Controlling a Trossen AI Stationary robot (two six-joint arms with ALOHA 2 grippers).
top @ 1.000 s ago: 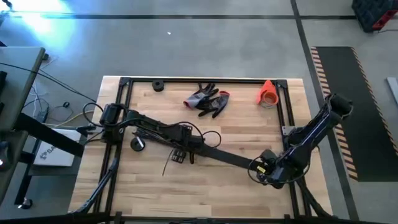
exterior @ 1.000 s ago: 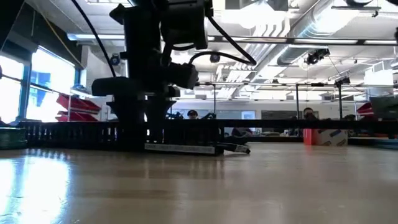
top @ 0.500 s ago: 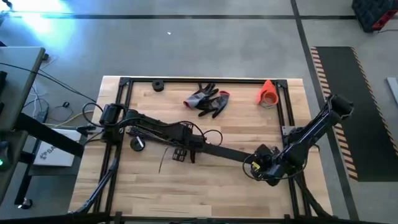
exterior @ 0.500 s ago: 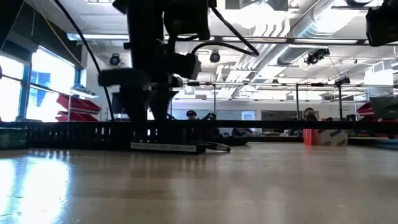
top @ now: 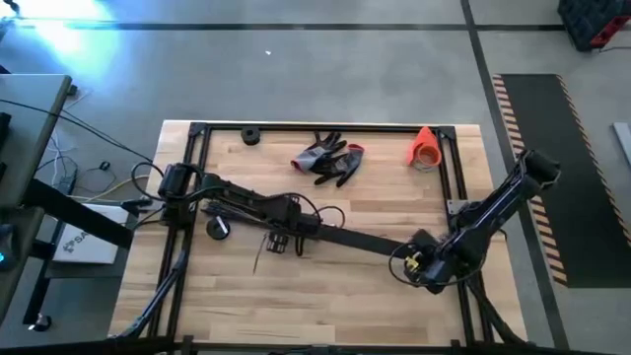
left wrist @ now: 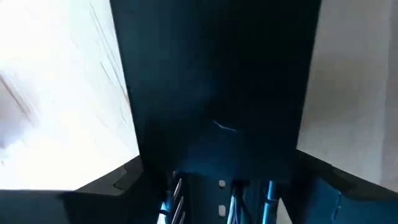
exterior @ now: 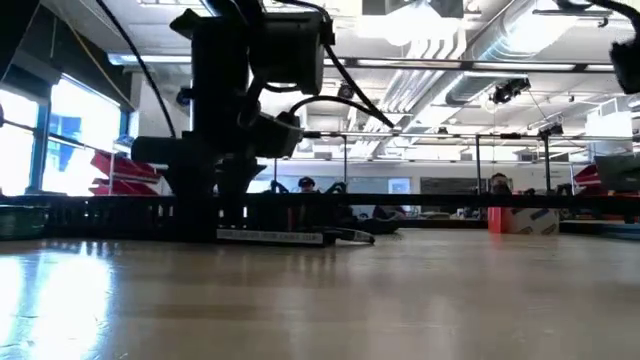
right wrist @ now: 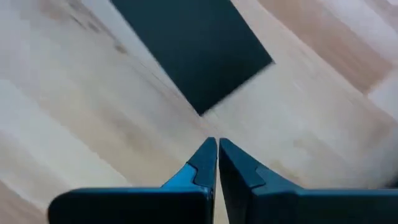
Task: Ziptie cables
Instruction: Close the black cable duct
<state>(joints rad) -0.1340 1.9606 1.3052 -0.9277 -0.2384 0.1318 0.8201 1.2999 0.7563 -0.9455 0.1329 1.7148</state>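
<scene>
Compared with 0.5 s ago, the left claw (top: 280, 244) has shifted slightly toward the bench's (top: 325, 296) left side, over the near end of a long black strip (top: 360, 242); whether it is parted cannot be told. Thin cables (top: 258, 254) trail just beside it. Gloves (top: 328, 158) and an orange cone (top: 424, 146) lie unchanged farther back. At right, the right claw (right wrist: 217, 163) hovers low with fingers pressed together, gripping nothing.

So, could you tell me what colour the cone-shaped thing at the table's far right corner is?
Orange cone, clearest in the high view.
</scene>
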